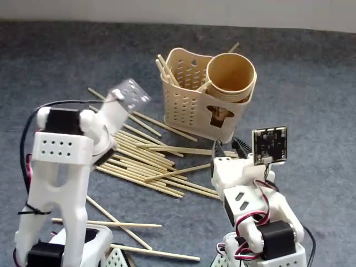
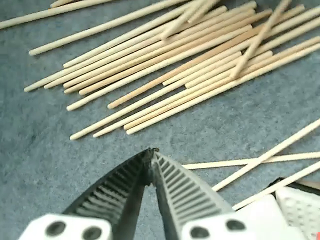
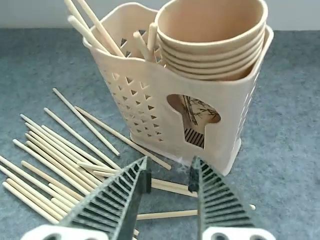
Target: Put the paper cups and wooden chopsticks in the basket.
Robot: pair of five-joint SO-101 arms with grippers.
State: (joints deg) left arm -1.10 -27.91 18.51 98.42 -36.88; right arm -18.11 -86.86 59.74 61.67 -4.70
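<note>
Grey cloth surface (image 1: pixel 311 111): covers the whole work area under both arms.

Basket (image 3: pixel 150 100): cream, perforated, upright. It stands just beyond the tips of the right claw (image 3: pixel 170 167), with its keyhole cutout facing that claw.

Paper cups (image 3: pixel 215 35): a nested stack seated in the basket compartment farther from the left arm, rims above the basket wall.

Wooden chopsticks (image 2: pixel 165 65): the main pile lies flat on the cloth, roughly parallel, just ahead of the left claw (image 2: pixel 151 152) and off to the side of the right claw. Basket chopsticks (image 3: pixel 95 27): several stand tilted in the basket's other compartment, beside the cups. Stray chopsticks (image 1: pixel 111 223): a few lie apart from the pile, behind the left claw near that arm's base.

Right claw: fingers parted by a moderate gap, nothing between them, above the chopstick ends in front of the basket.

Left claw: fingertips meeting, nothing gripped, above bare cloth short of the pile.
</note>
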